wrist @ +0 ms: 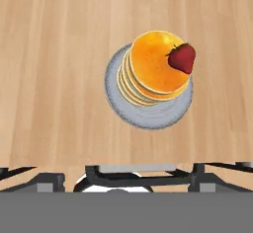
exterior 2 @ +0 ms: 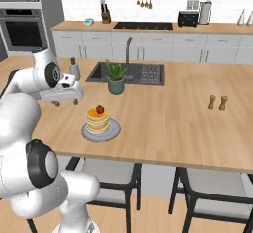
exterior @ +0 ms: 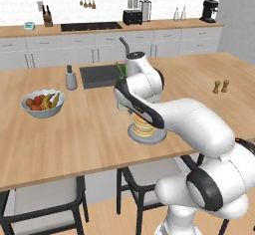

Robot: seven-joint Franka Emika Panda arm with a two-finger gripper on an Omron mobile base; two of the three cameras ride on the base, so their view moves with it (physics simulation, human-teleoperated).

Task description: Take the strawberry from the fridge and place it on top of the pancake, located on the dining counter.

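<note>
**Q:** Hand view first: where is the fruit?

**Me:** The strawberry [wrist: 182,58] sits on the top layer of the pancake [wrist: 153,61], close to that layer's edge and not at its middle. The stack rests on its round grey plate [wrist: 148,118], and the plate on the dining counter [wrist: 54,54]. In the right base view the red dot [exterior 2: 100,109] crowns the stack [exterior 2: 98,121] too.

**Q:** And your claw?

**Me:** My gripper [exterior 2: 67,100] hangs above the counter, beside the plate and apart from it, holding nothing. Whether its 2 fingers stand apart or together, I cannot tell from these pictures.

**Q:** If it needed moving?

**Me:** I judge it light, soft and easily bruised, and likely to roll. I would pinch it gently across its broad shoulders, not the narrow tip. Near the edge as it is, a nudge might tip it off.

**Q:** What else is around?

**Me:** A potted plant [exterior 2: 116,77] by the sink [exterior 2: 143,74], 2 small shakers [exterior 2: 217,101], and a fruit bowl [exterior: 43,103].
</note>
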